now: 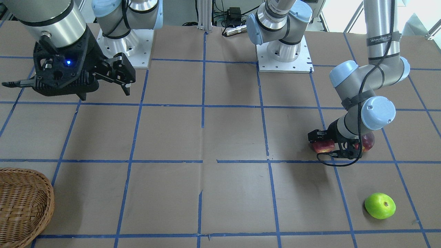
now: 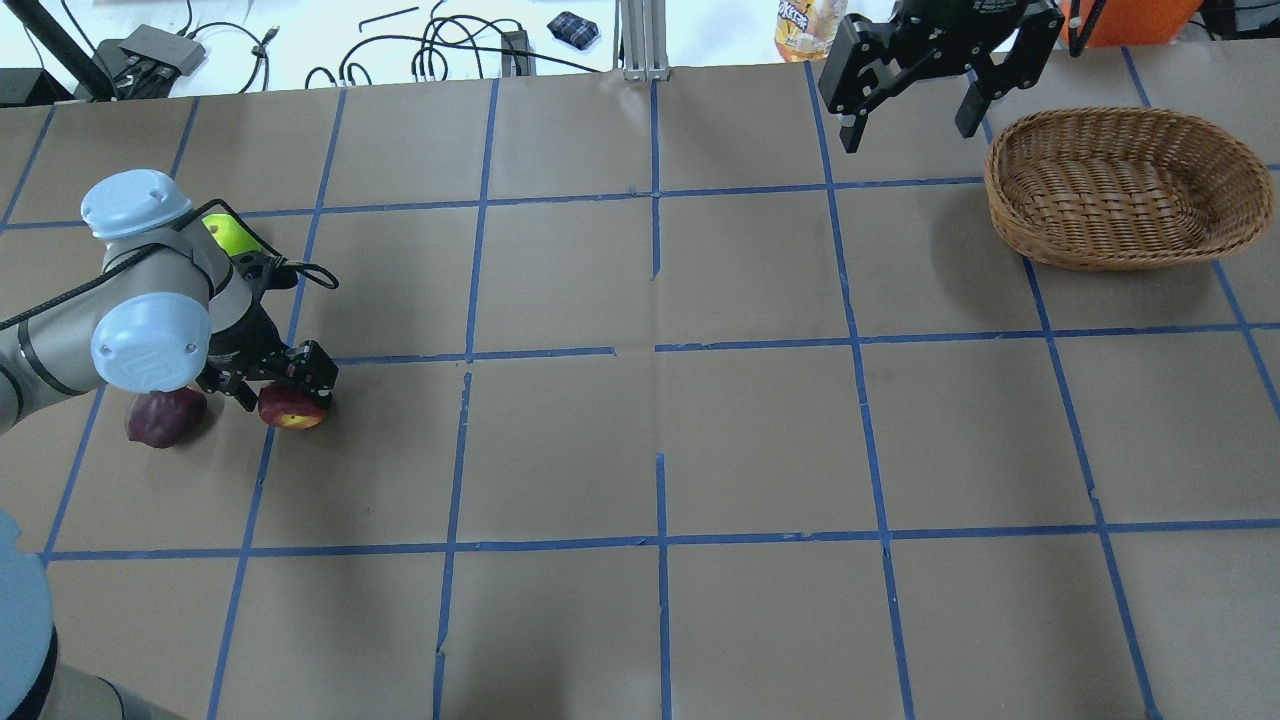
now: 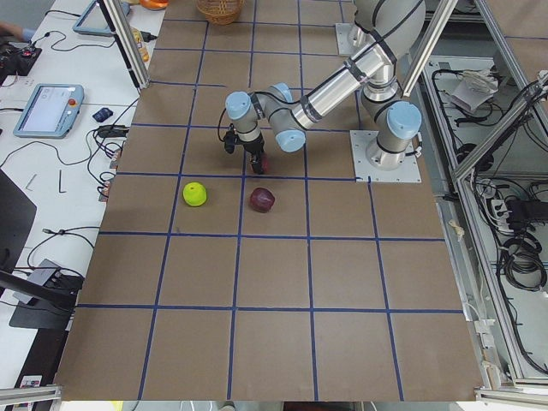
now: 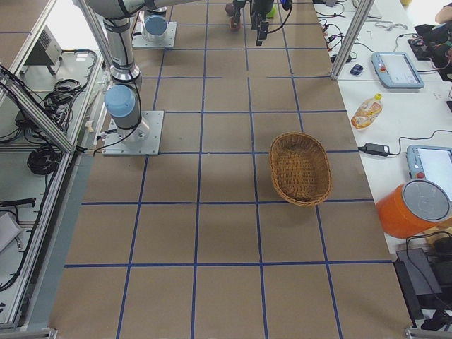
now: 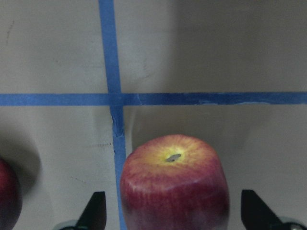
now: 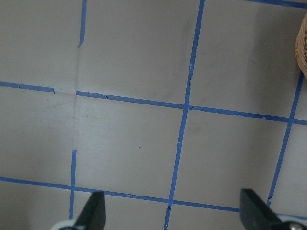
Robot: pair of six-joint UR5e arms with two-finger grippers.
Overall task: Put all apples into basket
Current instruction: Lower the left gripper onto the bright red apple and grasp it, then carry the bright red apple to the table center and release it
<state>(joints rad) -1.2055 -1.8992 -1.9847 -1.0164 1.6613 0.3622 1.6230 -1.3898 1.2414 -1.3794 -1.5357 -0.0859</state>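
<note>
The red apple [image 2: 291, 409] lies on the table at the left, and fills the lower middle of the left wrist view [image 5: 173, 184]. My left gripper [image 2: 283, 385] is open and straddles it, with its fingers [image 5: 95, 211] a little clear of the apple on both sides. The maroon apple [image 2: 163, 418] lies just beside it, partly under the arm. The green apple [image 1: 380, 205] lies farther out, apart from both. The wicker basket [image 2: 1120, 185] stands at the far right, with nothing in it. My right gripper [image 2: 910, 100] is open and empty, held above the table left of the basket.
The table is brown paper with a grid of blue tape. The two arm bases [image 1: 282, 55] stand at the robot's edge. Cables and a bottle [image 2: 805, 25] lie beyond the far edge. The basket's rim shows at the right edge of the right wrist view [image 6: 303, 48].
</note>
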